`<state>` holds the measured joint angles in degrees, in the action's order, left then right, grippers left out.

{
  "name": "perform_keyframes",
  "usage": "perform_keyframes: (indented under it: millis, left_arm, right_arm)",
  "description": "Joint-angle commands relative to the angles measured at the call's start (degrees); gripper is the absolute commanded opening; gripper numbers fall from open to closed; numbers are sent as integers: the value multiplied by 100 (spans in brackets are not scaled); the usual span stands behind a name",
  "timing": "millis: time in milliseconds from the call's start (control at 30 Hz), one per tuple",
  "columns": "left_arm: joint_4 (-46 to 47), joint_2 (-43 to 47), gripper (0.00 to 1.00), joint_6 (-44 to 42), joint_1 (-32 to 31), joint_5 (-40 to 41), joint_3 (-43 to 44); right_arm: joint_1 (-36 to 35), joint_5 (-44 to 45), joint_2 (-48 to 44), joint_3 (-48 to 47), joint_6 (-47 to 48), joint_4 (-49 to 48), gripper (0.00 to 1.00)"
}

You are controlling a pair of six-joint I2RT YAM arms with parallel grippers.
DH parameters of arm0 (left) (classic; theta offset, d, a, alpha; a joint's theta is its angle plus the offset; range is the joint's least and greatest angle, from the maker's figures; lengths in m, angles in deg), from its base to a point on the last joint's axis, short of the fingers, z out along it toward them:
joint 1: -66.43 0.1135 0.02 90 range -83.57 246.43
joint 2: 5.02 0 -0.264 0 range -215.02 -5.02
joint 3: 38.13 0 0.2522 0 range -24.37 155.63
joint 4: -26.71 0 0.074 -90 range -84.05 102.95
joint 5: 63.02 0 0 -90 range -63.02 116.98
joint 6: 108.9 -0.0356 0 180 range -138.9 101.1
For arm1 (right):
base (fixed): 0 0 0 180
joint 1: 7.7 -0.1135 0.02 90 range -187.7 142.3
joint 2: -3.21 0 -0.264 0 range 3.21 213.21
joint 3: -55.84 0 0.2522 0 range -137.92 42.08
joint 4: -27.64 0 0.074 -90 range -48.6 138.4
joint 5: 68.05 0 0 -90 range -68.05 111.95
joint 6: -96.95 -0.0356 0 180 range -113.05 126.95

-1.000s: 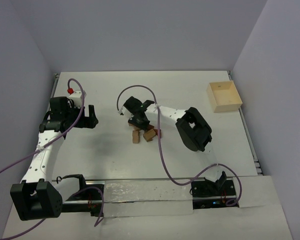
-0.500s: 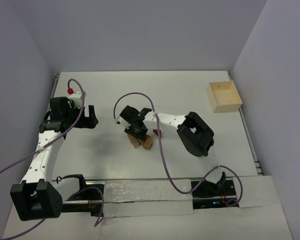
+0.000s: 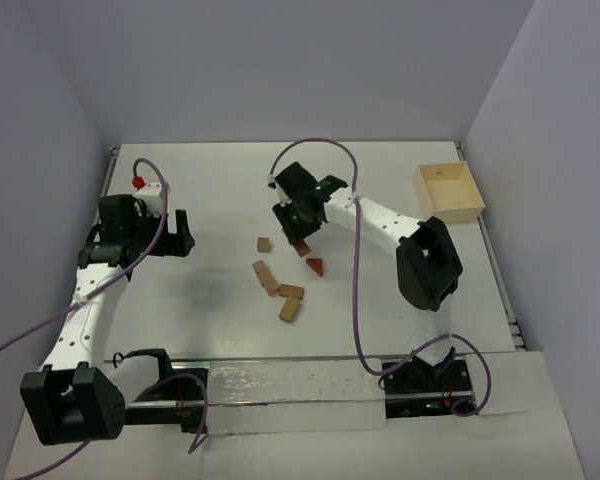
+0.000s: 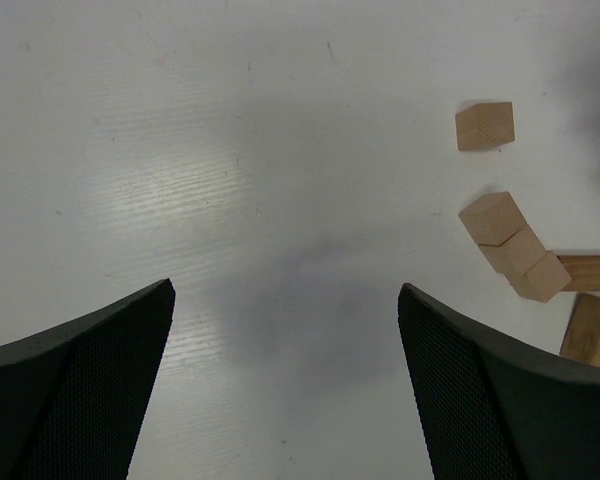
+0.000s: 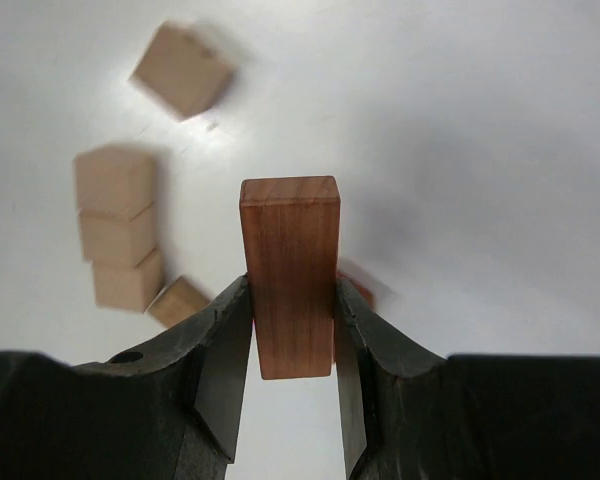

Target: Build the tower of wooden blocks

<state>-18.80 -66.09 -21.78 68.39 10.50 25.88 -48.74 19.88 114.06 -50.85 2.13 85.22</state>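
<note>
The blocks of the wood block tower lie loose and flat on the table: a tan cube (image 3: 264,244), a tan bar (image 3: 266,276), a red wedge (image 3: 314,266) and two tan blocks (image 3: 291,300). My right gripper (image 3: 299,235) (image 5: 290,300) hangs just behind them, shut on a reddish-brown bar (image 5: 290,270) (image 3: 301,248) that points down out of its fingers. At the left, my left gripper (image 3: 180,235) (image 4: 285,290) stands open over bare table with nothing between its fingers. Its view shows the cube (image 4: 484,126) and the bar (image 4: 515,247) off to the right.
A pale wooden box (image 3: 447,193) sits at the back right, near the table's right edge. Grey walls close in the table on the left, back and right. Purple cables loop off both arms.
My right gripper has risen from the block cluster and swung back and to the right with the reddish-brown bar. The clustered blocks now lie spread apart. The left arm has not moved.
</note>
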Motion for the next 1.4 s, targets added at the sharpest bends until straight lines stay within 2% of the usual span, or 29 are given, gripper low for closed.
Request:
perform_keyframes:
  millis: [0, 167, 300, 433, 733, 1300, 1367]
  left_arm:
    - [508, 405, 99, 224, 7, 379, -39]
    - [809, 580, 99, 824, 7, 1024, -65]
    - [856, 337, 99, 1214, 7, 1609, 36]
    - [647, -6, 99, 1273, 7, 1613, 176]
    - [754, -113, 99, 1207, 7, 1613, 101]
    - [690, -367, 99, 1125, 7, 1613, 132]
    - [682, -391, 99, 1123, 7, 1613, 140]
  right_arm:
    - [362, 459, -78, -504, -1095, 320, 0]
    - [469, 488, 240, -963, -1531, 545, 0]
    - [535, 346, 627, -1286, -1877, 714, 0]
    - [561, 549, 1189, -1841, -2279, 1000, 0]
    - [614, 620, 1810, -2241, -2723, 1131, 0]
    - [582, 1073, 2530, -2737, -2939, 1214, 0]
    - [564, 1091, 2602, -2779, -2925, 1234, 4]
